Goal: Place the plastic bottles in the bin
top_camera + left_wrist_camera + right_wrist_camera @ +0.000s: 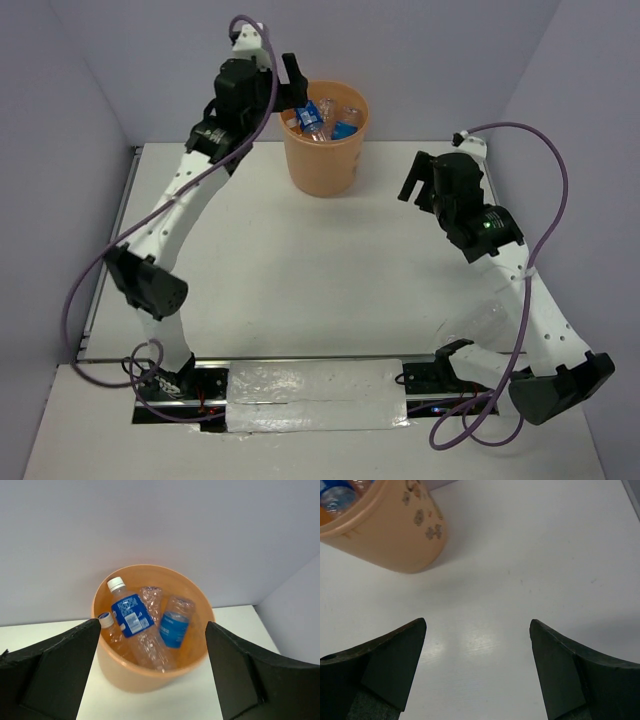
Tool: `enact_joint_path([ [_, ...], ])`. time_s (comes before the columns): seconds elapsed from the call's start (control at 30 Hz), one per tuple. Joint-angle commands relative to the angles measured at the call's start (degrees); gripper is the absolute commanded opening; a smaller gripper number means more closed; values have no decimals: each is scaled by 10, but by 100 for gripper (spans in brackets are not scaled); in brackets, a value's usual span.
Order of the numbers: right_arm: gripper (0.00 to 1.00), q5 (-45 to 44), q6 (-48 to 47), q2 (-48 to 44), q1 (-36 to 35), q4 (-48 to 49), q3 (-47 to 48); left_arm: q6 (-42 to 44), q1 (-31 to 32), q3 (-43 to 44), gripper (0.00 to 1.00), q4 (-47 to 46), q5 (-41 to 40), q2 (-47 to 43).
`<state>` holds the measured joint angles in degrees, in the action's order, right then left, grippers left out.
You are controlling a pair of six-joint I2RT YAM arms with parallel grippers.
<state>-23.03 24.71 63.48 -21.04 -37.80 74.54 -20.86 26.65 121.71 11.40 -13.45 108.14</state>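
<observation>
The orange bin (pixel 325 150) stands at the back middle of the table. Inside it lie several plastic bottles: one with a blue label and white cap (pixel 131 616), a second blue-labelled one (pixel 175 628), a bare crinkly one (pixel 151 597) and another white-capped one (pixel 106 620). My left gripper (pixel 290 85) hovers over the bin's left rim, open and empty, and its view (pixel 152 625) looks down into the bin (pixel 145 677). Right of the bin, above bare table, my right gripper (pixel 412 180) (pixel 477 622) is open and holds nothing. The bin (pixel 395 535) fills that view's upper left corner.
Grey enclosure walls close off the back and both sides of the white table (pixel 300 270). A strip of silver tape (pixel 320 395) runs along the near edge between the arm bases. Purple cables (pixel 545 260) loop beside each arm.
</observation>
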Motion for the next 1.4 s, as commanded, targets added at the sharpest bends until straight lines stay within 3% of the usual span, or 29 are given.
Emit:
enact_joint_path([
  [0.0, 91, -64, 62, -11, 22, -77, 0, 11, 17, -35, 99, 97, 6, -85],
  [0.13, 92, -45, 168, -64, 96, -173, -74, -8, 31, -146, 99, 172, -3, -156],
  [0.3, 92, -29, 277, -118, 162, -274, -152, -34, 37, -283, 99, 192, 9, -240],
  [0.53, 91, -86, 443, -94, 202, -382, -202, -1, 37, -311, 99, 223, 11, -260],
  [0.7, 90, -98, 529, -20, 225, -426, -238, 27, 37, -304, 99, 229, -18, -262],
  [0.93, 90, -102, 524, 9, 245, -373, -285, 16, 38, -307, 99, 231, -14, -262],
  [1.37, 88, -104, 433, 16, 294, -278, -332, 0, 56, -278, 99, 239, -21, -228],
])
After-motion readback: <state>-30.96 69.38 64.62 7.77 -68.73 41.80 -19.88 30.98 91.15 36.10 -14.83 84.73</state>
